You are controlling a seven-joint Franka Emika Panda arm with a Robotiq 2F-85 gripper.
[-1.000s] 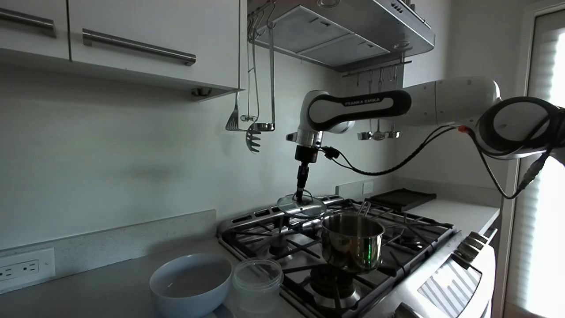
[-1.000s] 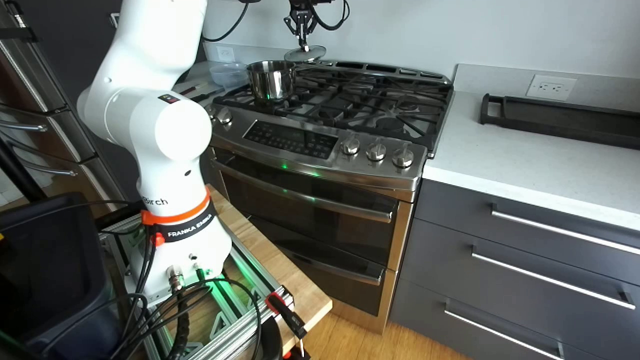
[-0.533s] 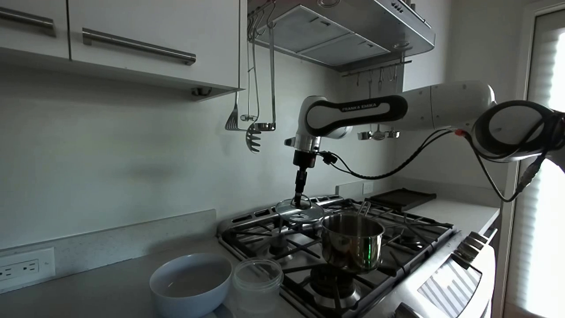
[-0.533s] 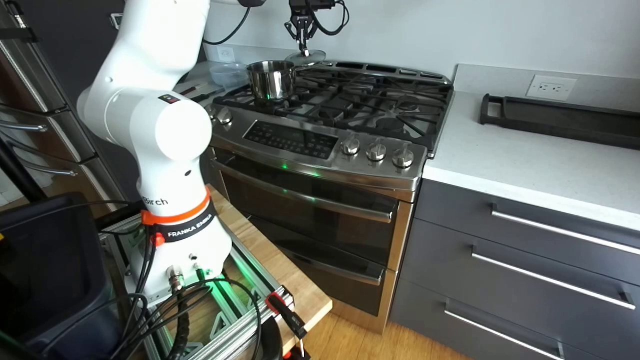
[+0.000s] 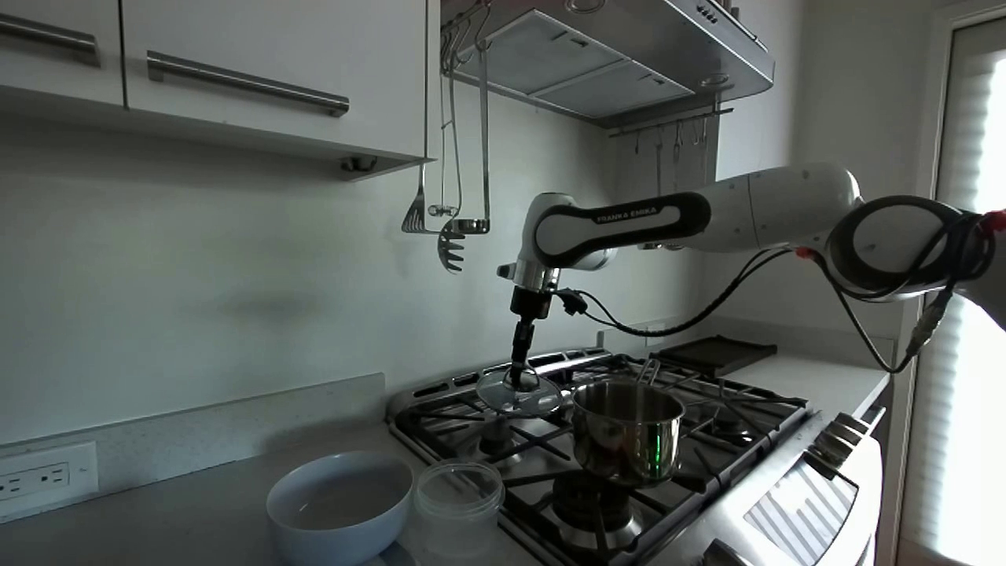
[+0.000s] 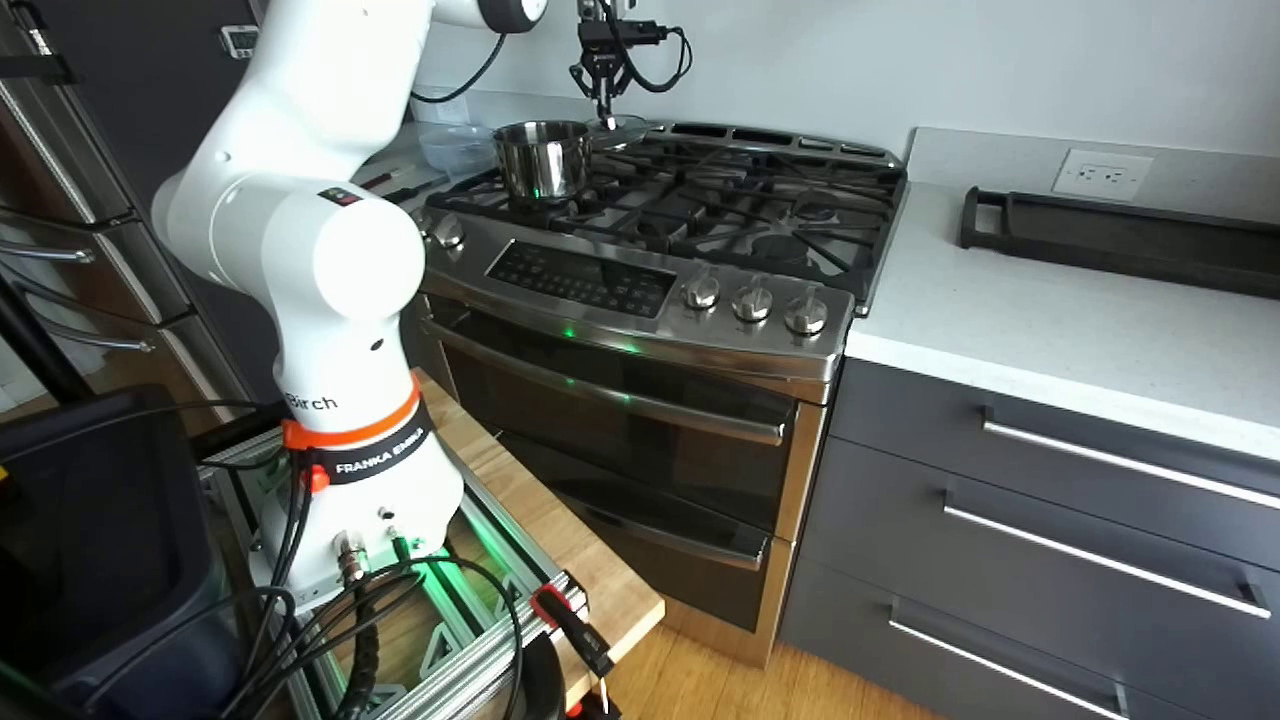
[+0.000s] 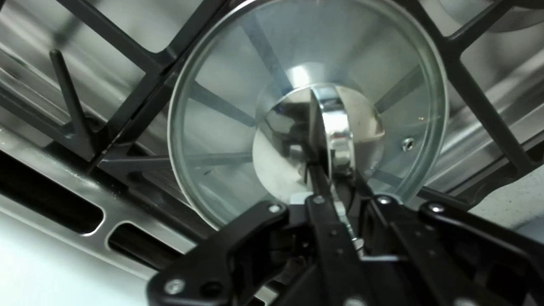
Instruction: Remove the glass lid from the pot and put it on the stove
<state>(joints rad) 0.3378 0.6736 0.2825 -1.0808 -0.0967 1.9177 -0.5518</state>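
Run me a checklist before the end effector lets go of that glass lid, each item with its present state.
1. End effector holding the glass lid by its handle: ok, jaws closed around it.
2. Lid apart from the pot: ok, a gap shows in an exterior view.
3. Lid over the stove: ok, grates show through the glass.
4. Lid level: not ok, it looks tilted in an exterior view.
5. Lid resting on the grates: cannot tell, contact isn't clear.
6. Burners off: cannot tell, no flame shows but knobs are unreadable.
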